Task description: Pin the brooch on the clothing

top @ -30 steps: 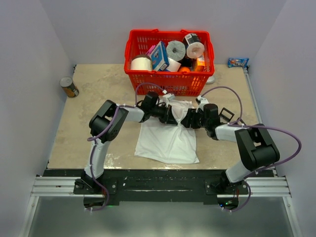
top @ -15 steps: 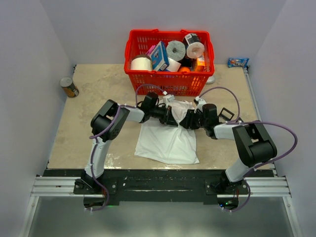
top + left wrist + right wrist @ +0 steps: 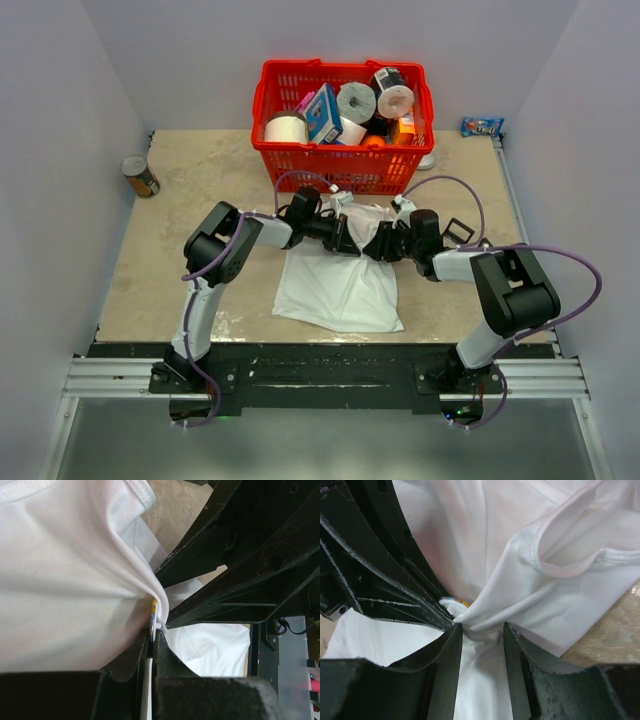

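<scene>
The shirt (image 3: 340, 285) lay spread on the table (image 3: 190, 190) around its middle, hem toward the near edge and collar toward the far edge, just short of a red basket (image 3: 300, 160) full of rolls and boxes. Both arms met over the collar end. The left gripper (image 3: 152, 635) was closed tight on the brooch (image 3: 453, 601), held edge-on so that only a thin orange-gold sliver and a pale round face showed at its fingertips, with shirt fabric drawn taut against it. The right gripper (image 3: 482, 627) faced it from the other side, tips almost touching the left's. Its jaws stood apart, straddling a bunched fold of shirt that narrowed to a point right at the brooch. One sleeve opening gaped just beyond that fold. A can (image 3: 140, 176) stood well apart at the far left corner, and a small blue packet (image 3: 481, 126) lay off the far right corner.
</scene>
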